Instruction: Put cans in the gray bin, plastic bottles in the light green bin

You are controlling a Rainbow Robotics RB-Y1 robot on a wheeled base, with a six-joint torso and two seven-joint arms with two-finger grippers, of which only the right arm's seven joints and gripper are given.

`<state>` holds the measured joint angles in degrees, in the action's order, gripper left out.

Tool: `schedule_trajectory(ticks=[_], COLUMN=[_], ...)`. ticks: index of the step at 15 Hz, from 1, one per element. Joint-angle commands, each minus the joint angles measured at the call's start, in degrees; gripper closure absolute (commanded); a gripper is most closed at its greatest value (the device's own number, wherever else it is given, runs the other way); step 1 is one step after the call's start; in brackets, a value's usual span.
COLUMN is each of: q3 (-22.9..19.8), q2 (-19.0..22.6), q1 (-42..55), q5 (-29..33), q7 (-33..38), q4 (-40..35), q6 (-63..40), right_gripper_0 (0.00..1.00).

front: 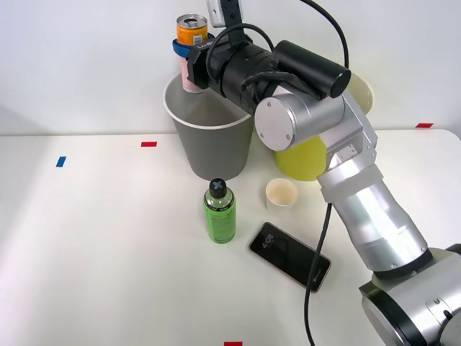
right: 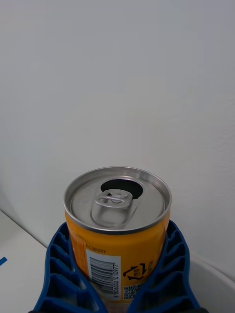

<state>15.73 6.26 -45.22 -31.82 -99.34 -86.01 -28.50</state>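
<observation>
Phone (front: 289, 254): flat black slab with a dark glossy screen, lying on the white surface (front: 108, 252) nearest the camera, just to the right of the bottle.
Bottle (front: 219, 212): small, clear plastic, full of bright green liquid, black screw cap; upright on the surface in front of the gray bin, apart from it.
Paper cup (front: 281, 193): small, white, open mouth up, between the bottle and the green bin; nothing seen inside.
Gray bin (front: 214, 144): round, tapered plastic, white rim, pale inner wall; what can be seen of the inside is bare.
Green bin (front: 301, 158): yellow-green, same shape, to the right of the gray one, mostly hidden behind the arm; contents cannot be seen.
Hand (front: 189, 56): blue ribbed fingers (right: 58, 274) closed against both sides of the can, above the back rim of the gray bin.
Can (front: 191, 32) (right: 117, 234): slim, orange, silver top, pull tab bent down, mouth open; upright, with a barcode on the side.
Tape marks (front: 148, 144): small red and blue strips lying on the surface.
</observation>
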Motion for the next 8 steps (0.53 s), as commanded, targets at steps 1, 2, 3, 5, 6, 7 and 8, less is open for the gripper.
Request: schedule_trajectory(ticks=[1, 2, 3, 5, 6, 7, 8], q3=[0.0, 0.0, -0.1, -0.2, -0.2, -0.2, -0.4], q2=[-1.3, -2.1, -2.6, -3.0, -3.0, -3.0, -3.0], q1=[-1.1, -1.7, -2.6, -3.5, -4.3, -5.0, -5.3], q5=[1.6, 2.1, 2.6, 3.4, 3.9, 4.2, 4.6], q7=[-1.2, -1.5, -1.7, -2.2, -2.4, -2.5, -2.6], q4=[3.2, 4.8, 6.6, 8.7, 9.7, 10.5, 11.0], q6=[1.3, 1.9, 2.0, 2.8, 2.8, 2.8, 3.3], right_gripper_0=[1.0, 1.0, 1.0, 1.0, 1.0, 1.0, 1.0])
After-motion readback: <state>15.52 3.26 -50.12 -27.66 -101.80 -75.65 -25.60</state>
